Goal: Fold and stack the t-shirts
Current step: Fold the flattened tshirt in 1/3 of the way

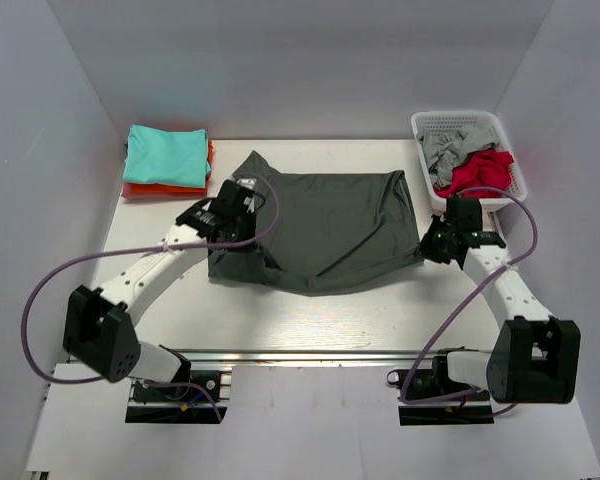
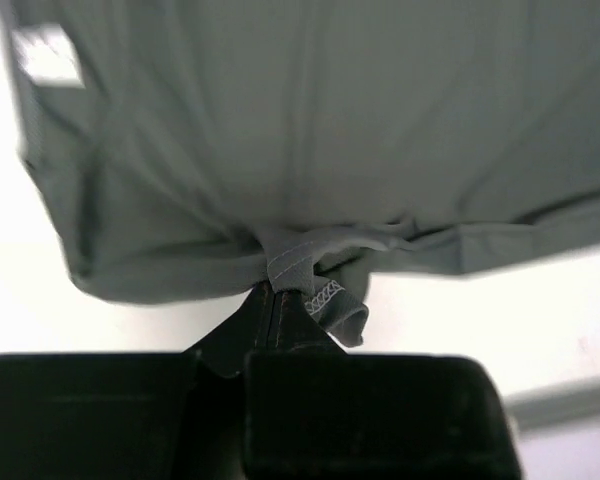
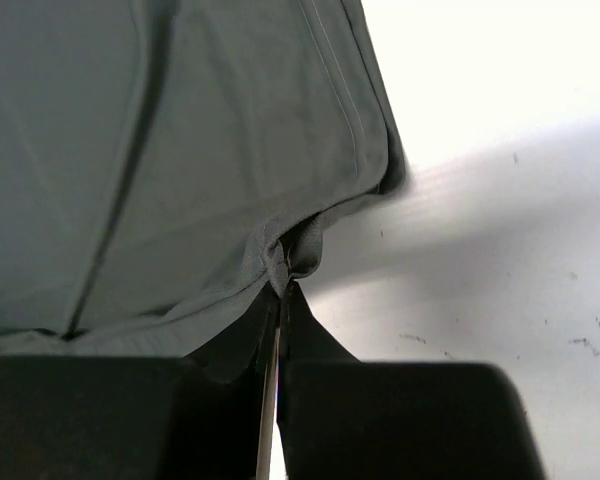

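The dark charcoal t-shirt (image 1: 330, 230) is stretched over the middle of the worktop (image 1: 380, 320). Bunched hem at its left edge is pinched by the left jaws, and bunched hem at its right edge by the right jaws. A teal t-shirt (image 1: 165, 155) is stacked on an orange t-shirt (image 1: 140, 189) at the back left, and a red t-shirt (image 1: 480, 172) and a light grey t-shirt (image 1: 446, 148) are heaped in the white basket (image 1: 435, 124) at the back right.

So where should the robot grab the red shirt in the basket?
Probably a raised fold near the middle of the red t-shirt, coming straight down from above. It lies crumpled in the white mesh basket, whose walls block a sideways approach, and the light grey t-shirt crowds its far left side.
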Motion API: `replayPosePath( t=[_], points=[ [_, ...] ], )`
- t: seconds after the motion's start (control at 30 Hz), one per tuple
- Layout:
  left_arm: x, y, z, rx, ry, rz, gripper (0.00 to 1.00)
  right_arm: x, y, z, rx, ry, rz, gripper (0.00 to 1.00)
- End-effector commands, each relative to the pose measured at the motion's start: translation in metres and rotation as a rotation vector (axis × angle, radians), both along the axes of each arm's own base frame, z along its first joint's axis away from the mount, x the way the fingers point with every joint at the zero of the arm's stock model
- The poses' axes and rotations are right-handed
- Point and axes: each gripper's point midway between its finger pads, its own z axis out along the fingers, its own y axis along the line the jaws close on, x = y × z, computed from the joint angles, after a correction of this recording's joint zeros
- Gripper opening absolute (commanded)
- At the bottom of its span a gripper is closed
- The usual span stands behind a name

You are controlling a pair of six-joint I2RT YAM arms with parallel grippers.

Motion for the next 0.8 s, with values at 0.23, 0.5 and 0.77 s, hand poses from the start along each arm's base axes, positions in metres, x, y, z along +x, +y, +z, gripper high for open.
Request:
replayPosePath(
  t=[0.23, 0.5, 0.77],
  points=[
    [0.102, 0.041, 0.018, 0.258, -0.134, 0.203, 0.0, 0.067, -0.015, 0.024, -0.067, -0.056, -0.072, 0.0],
    [0.157, 0.034, 0.007, 0.237, -0.191, 0.145, 0.0, 0.105, -0.017, 0.031, -0.089, -0.076, -0.078, 0.0],
    [0.205, 0.025, -0.004, 0.281, -0.234, 0.0, 0.0, 0.122, -0.018, 0.015, -0.11, -0.018, -0.058, 0.0]
  ],
)
